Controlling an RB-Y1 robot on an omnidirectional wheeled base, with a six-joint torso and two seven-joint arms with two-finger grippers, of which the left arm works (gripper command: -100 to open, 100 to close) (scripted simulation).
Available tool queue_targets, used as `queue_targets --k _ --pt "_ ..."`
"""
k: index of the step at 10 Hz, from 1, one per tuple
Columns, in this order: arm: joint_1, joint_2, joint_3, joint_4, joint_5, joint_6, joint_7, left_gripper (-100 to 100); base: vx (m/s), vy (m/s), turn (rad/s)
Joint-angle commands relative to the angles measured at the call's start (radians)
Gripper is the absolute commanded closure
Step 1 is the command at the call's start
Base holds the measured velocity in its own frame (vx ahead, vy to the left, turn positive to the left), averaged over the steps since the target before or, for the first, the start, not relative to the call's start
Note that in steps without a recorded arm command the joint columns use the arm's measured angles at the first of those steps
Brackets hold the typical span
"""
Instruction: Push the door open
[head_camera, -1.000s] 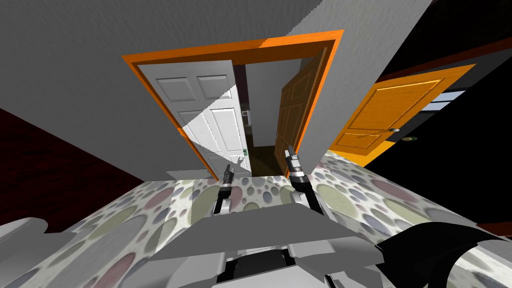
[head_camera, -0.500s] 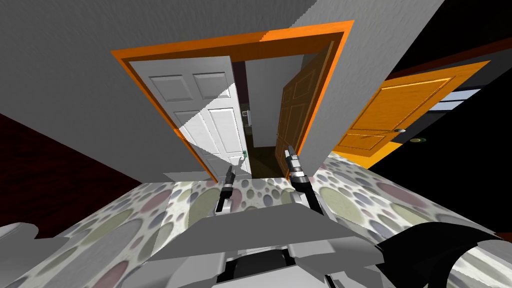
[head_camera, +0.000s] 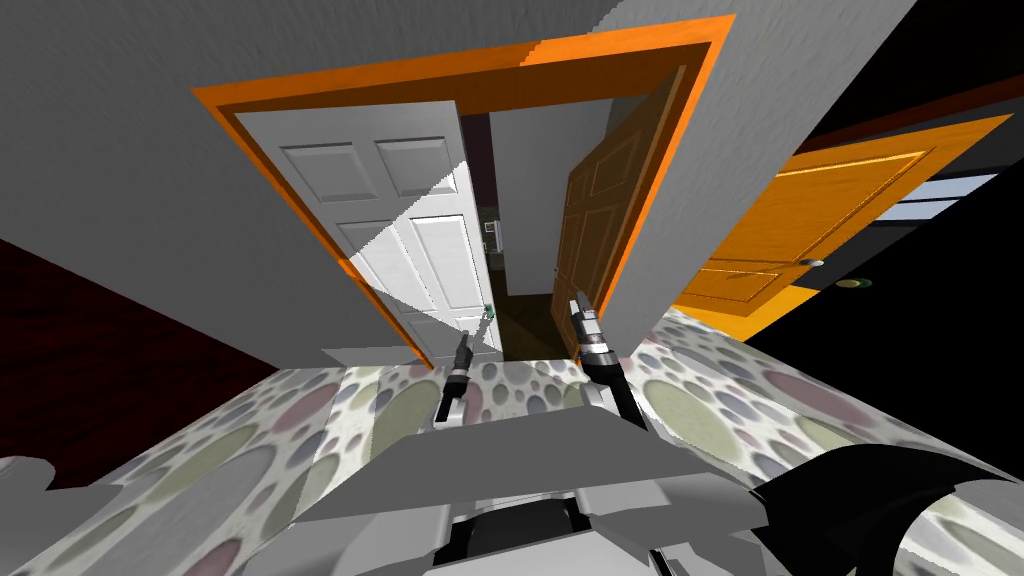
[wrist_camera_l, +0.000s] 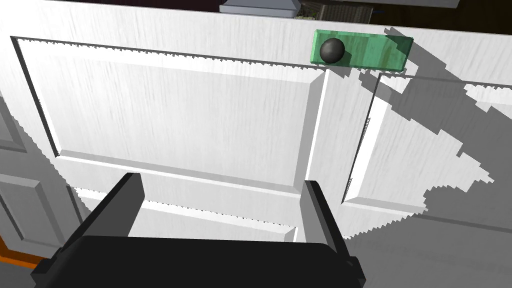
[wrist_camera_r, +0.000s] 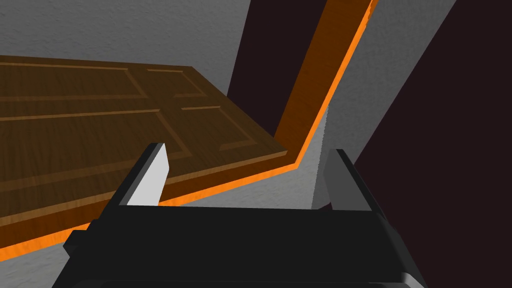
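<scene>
- Left gripper (wrist_camera_l: 221, 180): fingers apart and holding nothing; it faces a white door (wrist_camera_l: 175, 110) from close in front, aimed at a raised panel; I cannot tell whether the tips touch it.
- Beyond the fingertips, towards the leaf's free edge, a dark round knob (wrist_camera_l: 332, 50) sits on a green plate (wrist_camera_l: 372, 51).
- Right gripper (wrist_camera_r: 247, 148): fingers likewise apart and empty; it points past a brown door (wrist_camera_r: 75, 125), along the orange frame (wrist_camera_r: 320, 90) and the grey wall beside it.
- In the head view the white door fills the left half of the orange frame and looks shut or nearly so; the brown door on the right stands ajar, swung away from me, with a dim gap between the two leaves; both grippers are low at the threshold, above a spotted floor (head_camera: 300, 420).
- A second orange door (head_camera: 810, 220) stands well apart to the right, beside a black area.
- Handling, as I judge it: the white leaf is the one to push; it is stiff and hinged at its outer edge, so it should swing rather than flex; probably weighty but free-turning.
- No clamping needed; press flat near the knob edge for leverage; on the flat strip rather than the bevelled panel, where thin fingers could skid on the smooth face.
</scene>
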Motion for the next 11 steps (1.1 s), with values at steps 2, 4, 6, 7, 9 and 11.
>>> queue_targets --k 2,4,6,7,9,11 --pt "-0.023 -0.003 -0.001 0.066 -0.001 -0.007 -0.002 -100 0.091 -0.013 0.006" --pt "-0.041 -0.006 -0.002 0.112 -0.002 -0.011 -0.003 -100 0.105 -0.007 0.006" --pt "-0.059 -0.009 -0.002 0.157 -0.002 -0.015 -0.004 -100 0.096 -0.009 0.004" --pt "-0.068 -0.010 -0.002 0.179 -0.002 -0.017 -0.004 -100 0.099 -0.014 0.007" --pt "-0.082 -0.013 -0.002 0.215 -0.003 -0.020 -0.005 -100 0.094 -0.004 0.004" --pt "-0.103 -0.017 -0.003 0.268 -0.003 -0.025 -0.006 -100 0.126 -0.018 0.007"
